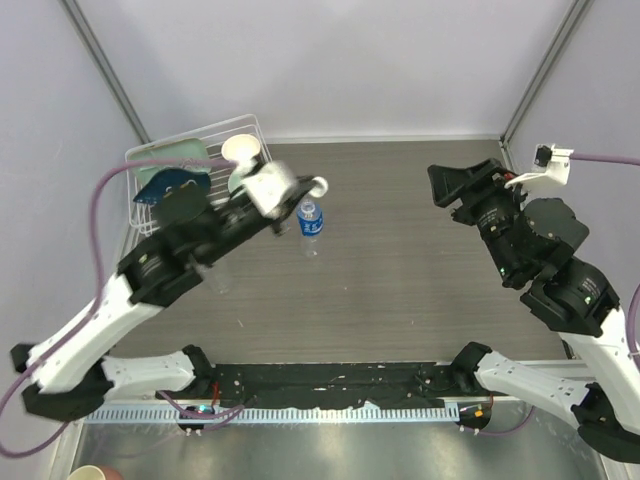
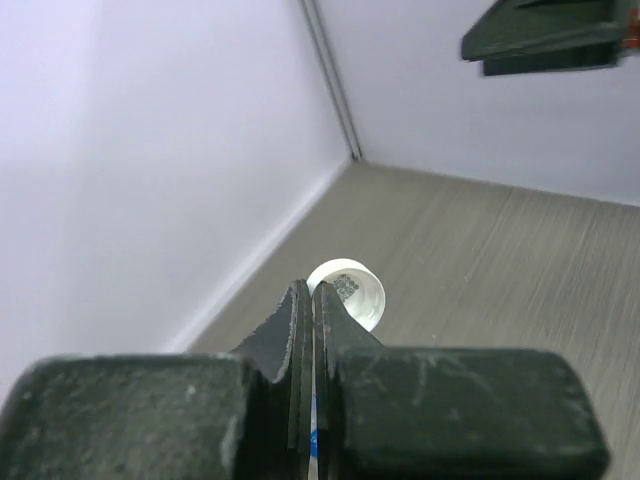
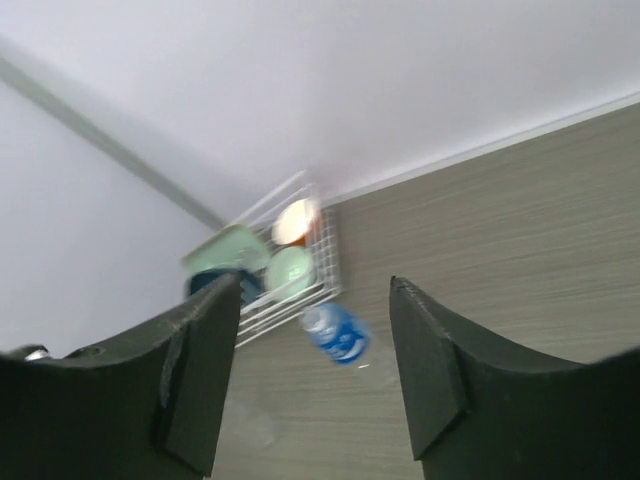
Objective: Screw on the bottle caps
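Robot lab test cell, not a home. Left arm and right arm are bolted at the near edge of the wood-grain table, with a purple cable looping off the left one. Blank white wall panels and metal frame posts box the table in. A wire dish rack sits at its far-left corner.

1. You are looking down from above and behind, covering the whole table.
2. Your left wrist camera is peering close along its fingers at a corner.
3. Your right wrist camera is facing far-left, sharing the wire rack with the top view.
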